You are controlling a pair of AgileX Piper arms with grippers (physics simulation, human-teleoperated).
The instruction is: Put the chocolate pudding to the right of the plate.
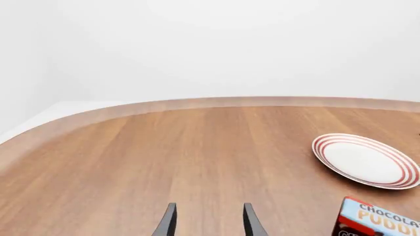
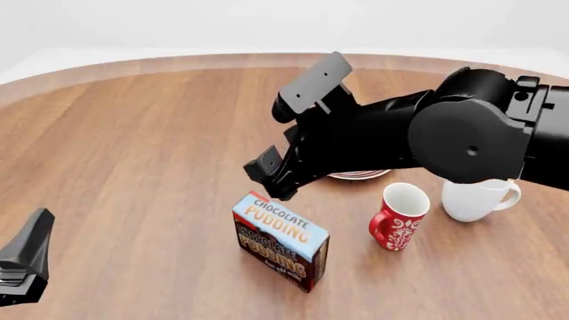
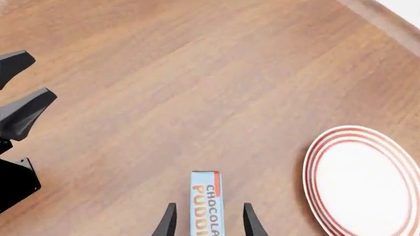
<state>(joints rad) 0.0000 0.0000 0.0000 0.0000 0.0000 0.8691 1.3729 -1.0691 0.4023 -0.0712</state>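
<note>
The chocolate pudding is a small carton with a light blue top and a dark brown front, standing on the wooden table near its front. My right gripper hovers just above and behind it, open. In the right wrist view the carton shows between the right gripper's spread fingers, not touched. The plate, white with red rings, lies beside the carton; in the front view only a sliver of the plate shows under the right arm. My left gripper sits open and empty at the near left, also seen as the left gripper in its own wrist view.
A red patterned mug and a plain white mug stand right of the carton, below the right arm. The left wrist view shows the plate, the carton and the table's curved far edge.
</note>
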